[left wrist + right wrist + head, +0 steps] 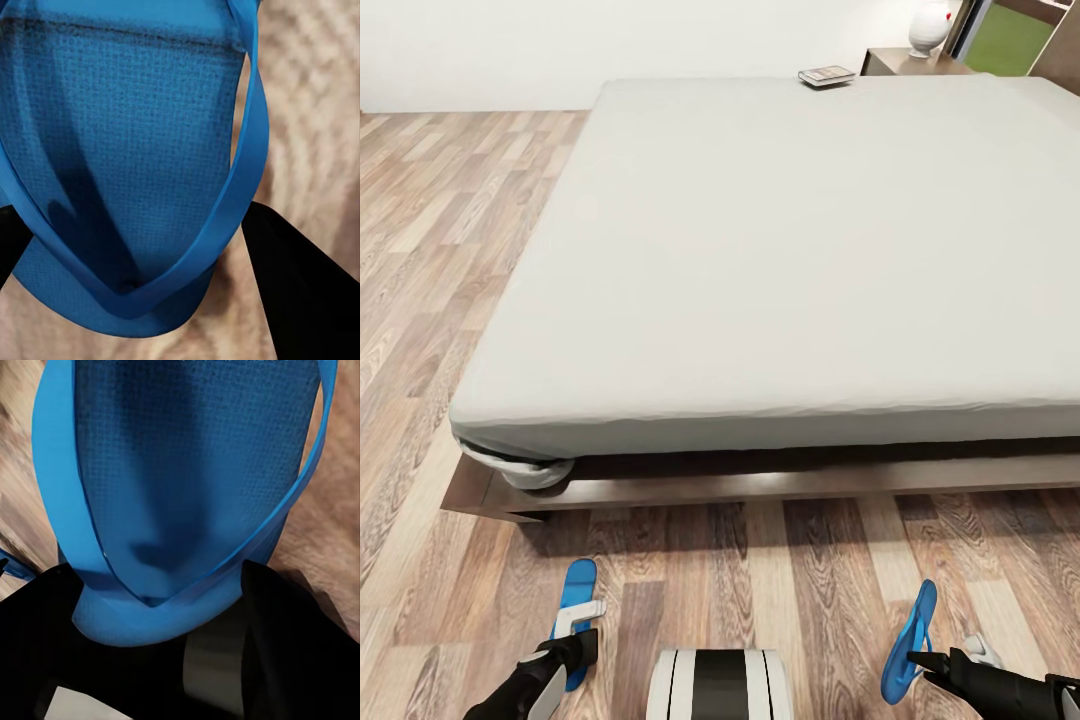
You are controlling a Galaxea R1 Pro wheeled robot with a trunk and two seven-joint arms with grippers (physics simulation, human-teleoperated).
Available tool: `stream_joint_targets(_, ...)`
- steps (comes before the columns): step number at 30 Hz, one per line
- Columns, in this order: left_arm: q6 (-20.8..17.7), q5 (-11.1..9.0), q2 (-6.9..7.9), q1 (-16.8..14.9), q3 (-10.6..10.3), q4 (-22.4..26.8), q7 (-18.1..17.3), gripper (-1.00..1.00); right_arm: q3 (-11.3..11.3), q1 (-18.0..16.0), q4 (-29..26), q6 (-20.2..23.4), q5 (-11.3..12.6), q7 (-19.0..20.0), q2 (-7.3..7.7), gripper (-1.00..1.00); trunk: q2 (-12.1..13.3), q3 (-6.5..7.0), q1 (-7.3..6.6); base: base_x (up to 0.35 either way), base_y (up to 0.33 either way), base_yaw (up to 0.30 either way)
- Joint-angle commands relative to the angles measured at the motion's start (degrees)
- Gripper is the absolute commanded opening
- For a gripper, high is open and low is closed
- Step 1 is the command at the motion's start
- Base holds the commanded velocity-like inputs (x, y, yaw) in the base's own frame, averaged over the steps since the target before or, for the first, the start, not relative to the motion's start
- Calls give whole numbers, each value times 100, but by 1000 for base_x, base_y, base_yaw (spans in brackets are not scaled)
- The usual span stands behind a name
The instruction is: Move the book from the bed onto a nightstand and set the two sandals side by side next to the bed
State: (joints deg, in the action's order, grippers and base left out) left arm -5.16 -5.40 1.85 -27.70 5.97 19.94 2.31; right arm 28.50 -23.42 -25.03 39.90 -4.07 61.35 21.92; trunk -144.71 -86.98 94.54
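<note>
The book point(826, 75) lies at the far edge of the bed point(790, 250), close to a nightstand point(900, 62). One blue sandal point(576, 592) is low over the floor at the left, and my left gripper point(578, 640) is shut on its near end. In the left wrist view the black fingers point(300, 292) flank that sandal point(127, 150). The other sandal point(913, 630) is tilted on its edge at the right, with my right gripper point(916, 660) shut on it. In the right wrist view the sandal point(180, 472) sits between the dark fingers point(292, 622).
The bed's dark wooden frame point(760, 490) juts out just ahead of both sandals. A white rounded object point(930, 28) stands on the nightstand. Wood-plank floor point(450, 250) runs along the bed's left side to the white wall. My base point(720, 685) is between the arms.
</note>
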Motion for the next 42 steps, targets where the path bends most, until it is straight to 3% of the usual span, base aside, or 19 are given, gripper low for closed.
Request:
stream_joint_targets(1, -35, -40, 0, 0, -8, 28, 6, -100, 42, -4, -4, 44, -41, 35, -4, -100, -1, -3, -1, 0, 0, 0)
stream_joint_targets(5, -45, -40, 0, 1, -8, 28, 6, -100, 42, -4, -2, 44, -41, 35, -8, -100, -7, -91, 10, 0, 0, 0)
stream_joint_targets(22, -43, -40, 0, 1, -8, 28, 7, -100, 42, -4, -3, 44, -41, 35, -9, -100, -7, -91, 10, 0, 0, 0)
stream_joint_targets(36, -49, -40, 0, 1, -8, 28, 15, -100, 42, -4, -3, 44, -41, 35, -7, -100, -4, -47, 5, 0, 0, 0)
stream_joint_targets(42, -57, -47, 0, 1, 0, 28, 15, -100, 42, -4, -3, 44, -41, 35, -8, -100, 1, 42, -6, 0, 0, 0)
